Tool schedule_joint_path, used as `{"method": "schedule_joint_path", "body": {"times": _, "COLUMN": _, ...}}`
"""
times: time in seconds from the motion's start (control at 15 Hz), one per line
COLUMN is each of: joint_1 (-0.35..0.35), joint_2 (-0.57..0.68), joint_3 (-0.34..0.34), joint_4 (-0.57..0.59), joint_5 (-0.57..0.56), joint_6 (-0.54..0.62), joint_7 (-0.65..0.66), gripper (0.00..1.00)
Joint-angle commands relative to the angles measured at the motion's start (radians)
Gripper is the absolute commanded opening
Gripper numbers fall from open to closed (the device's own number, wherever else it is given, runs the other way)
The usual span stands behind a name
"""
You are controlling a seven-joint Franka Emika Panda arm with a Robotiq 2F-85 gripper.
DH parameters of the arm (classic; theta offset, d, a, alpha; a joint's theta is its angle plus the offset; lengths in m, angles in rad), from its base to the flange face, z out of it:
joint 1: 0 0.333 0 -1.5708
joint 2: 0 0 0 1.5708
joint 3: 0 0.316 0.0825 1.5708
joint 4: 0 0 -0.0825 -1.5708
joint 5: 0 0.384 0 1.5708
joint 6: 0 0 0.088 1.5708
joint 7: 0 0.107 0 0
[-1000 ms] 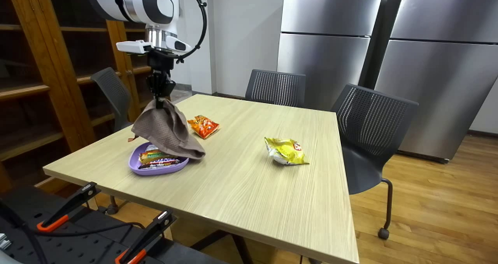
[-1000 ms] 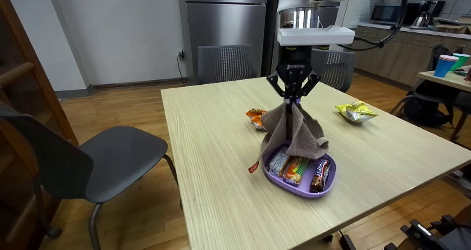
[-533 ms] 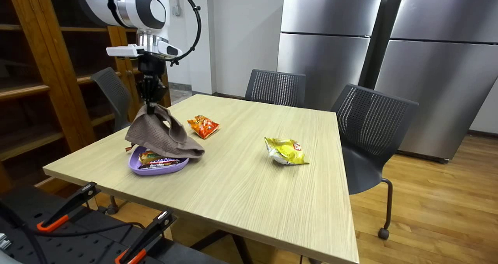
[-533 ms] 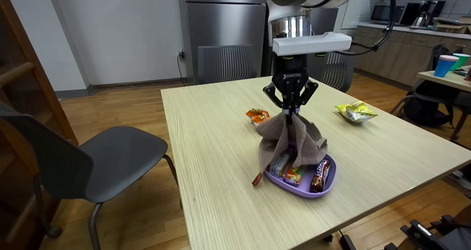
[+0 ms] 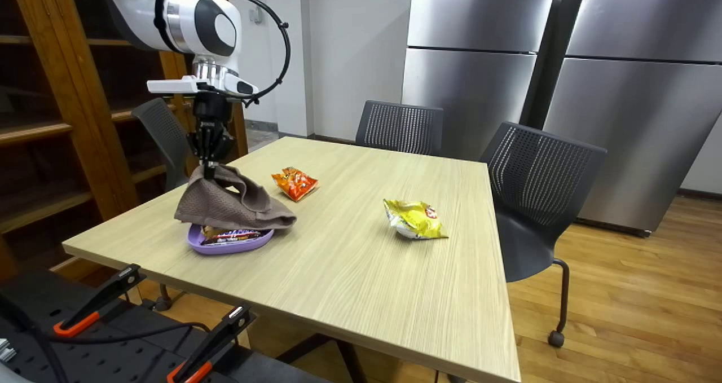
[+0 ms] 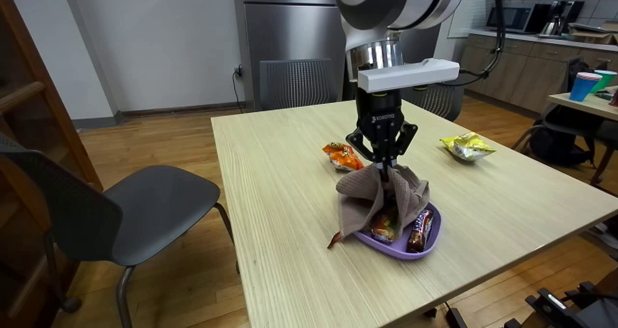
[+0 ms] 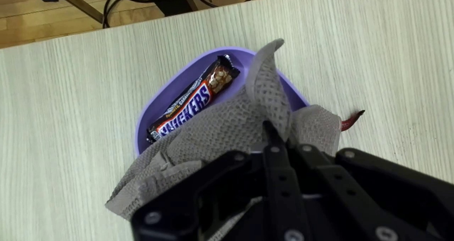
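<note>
My gripper point(image 6: 385, 173) is shut on a brown-grey woven towel point(image 6: 359, 192), pinching it near its top in both exterior views. Folds hang from the fingers over a purple tray point(image 6: 400, 253), and part of the cloth rests on the table beside it. A Snickers bar point(image 7: 193, 99) lies uncovered in the tray in the wrist view. Half under the cloth is an orange and green snack pack point(image 6: 385, 227); whatever else the tray holds is hidden. The towel's red tag point(image 7: 352, 121) sticks out past the tray's edge. Dark fingers point(image 7: 271, 131) press into the weave.
On the wooden table point(image 5: 350, 293) lie an orange snack bag point(image 5: 294, 184) behind the towel and a yellow snack bag point(image 5: 416, 220) farther off. Grey chairs point(image 5: 541, 202) stand around the table. Black clamps point(image 5: 211, 343) with orange handles sit near its front edge.
The gripper has come down, drifting left in the first exterior view. The towel has sunk with it, bunching lower and covering more of the snacks in the tray.
</note>
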Motion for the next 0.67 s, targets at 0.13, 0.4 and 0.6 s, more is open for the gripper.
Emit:
{"method": "schedule_joint_path", "body": {"times": 0.13, "joint_1": 0.002, "joint_2": 0.046, "joint_3": 0.015, "joint_4": 0.043, "joint_5": -0.019, "joint_6": -0.036, "joint_7": -0.053, "gripper": 0.01}}
{"method": "schedule_joint_path", "body": {"times": 0.4, "joint_1": 0.009, "joint_2": 0.080, "joint_3": 0.018, "joint_4": 0.062, "joint_5": -0.023, "joint_6": -0.034, "joint_7": -0.071, "gripper": 0.01}}
{"method": "schedule_joint_path", "body": {"times": 0.6, "joint_1": 0.014, "joint_2": 0.096, "joint_3": 0.017, "joint_4": 0.072, "joint_5": -0.030, "joint_6": -0.027, "joint_7": -0.082, "gripper": 0.05}}
